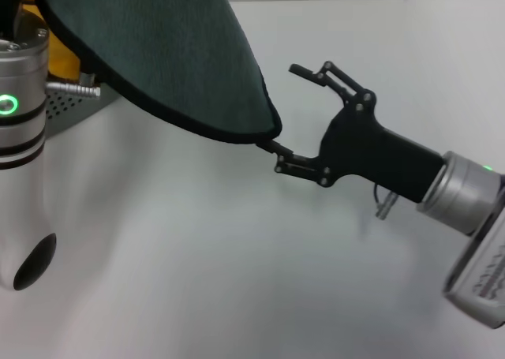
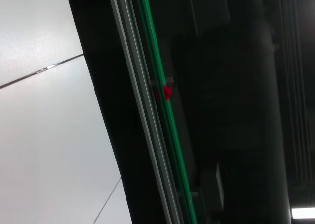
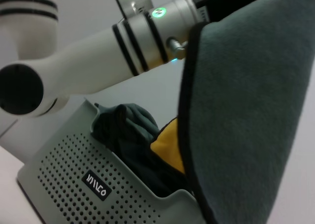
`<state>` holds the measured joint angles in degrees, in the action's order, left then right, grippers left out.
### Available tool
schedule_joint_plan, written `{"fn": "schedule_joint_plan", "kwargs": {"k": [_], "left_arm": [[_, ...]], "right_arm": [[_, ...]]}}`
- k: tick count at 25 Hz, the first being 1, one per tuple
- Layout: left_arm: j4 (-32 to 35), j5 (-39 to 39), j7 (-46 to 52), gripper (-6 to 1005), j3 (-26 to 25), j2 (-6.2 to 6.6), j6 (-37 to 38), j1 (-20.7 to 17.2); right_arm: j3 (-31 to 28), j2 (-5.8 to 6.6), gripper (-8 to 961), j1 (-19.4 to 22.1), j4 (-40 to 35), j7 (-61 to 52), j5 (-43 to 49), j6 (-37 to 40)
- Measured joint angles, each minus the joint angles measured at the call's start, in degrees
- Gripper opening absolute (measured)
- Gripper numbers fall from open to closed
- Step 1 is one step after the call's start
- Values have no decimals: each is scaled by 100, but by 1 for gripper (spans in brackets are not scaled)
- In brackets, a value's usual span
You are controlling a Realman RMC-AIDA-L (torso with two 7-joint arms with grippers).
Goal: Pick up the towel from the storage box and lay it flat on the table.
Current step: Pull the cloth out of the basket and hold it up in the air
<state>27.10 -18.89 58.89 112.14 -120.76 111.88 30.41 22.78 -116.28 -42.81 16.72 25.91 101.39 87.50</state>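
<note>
Head view: we see the towel (image 1: pixel 181 51) hanging in the air, its dark green face toward us, its black-edged lower corner above the table (image 1: pixel 237 264) near the middle. It hangs from above at the table's far left, so we judge that the left arm (image 1: pixel 24 138) holds it, though the left gripper lies out of sight and we cannot tell how its fingers stand. The right gripper (image 1: pixel 288 118) reaches toward the hanging corner with its fingers apart, the lower fingertip touching or just beside the hem; we judge this a move to pinch the corner for spreading. More cloth, green and mustard-yellow, lies in the storage box (image 3: pixel 74 184) at the far left edge. The table is plain, white and smooth beneath the towel.
</note>
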Motion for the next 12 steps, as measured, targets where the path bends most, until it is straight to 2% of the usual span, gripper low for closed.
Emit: {"fn": "schedule_joint_plan", "kwargs": {"k": [5, 8, 12], "left_arm": [[-30, -9, 0, 19, 0, 0, 0, 0], [-43, -15, 0, 19, -18, 0, 0, -11], [-51, -85, 0, 20, -11, 0, 0, -42]], "right_arm": [[-1118, 1, 849, 206, 133, 245, 1215, -91], [-1460, 1, 833, 304, 230, 385, 1579, -101], [-1581, 0, 812, 458, 409, 815, 1665, -69]]}}
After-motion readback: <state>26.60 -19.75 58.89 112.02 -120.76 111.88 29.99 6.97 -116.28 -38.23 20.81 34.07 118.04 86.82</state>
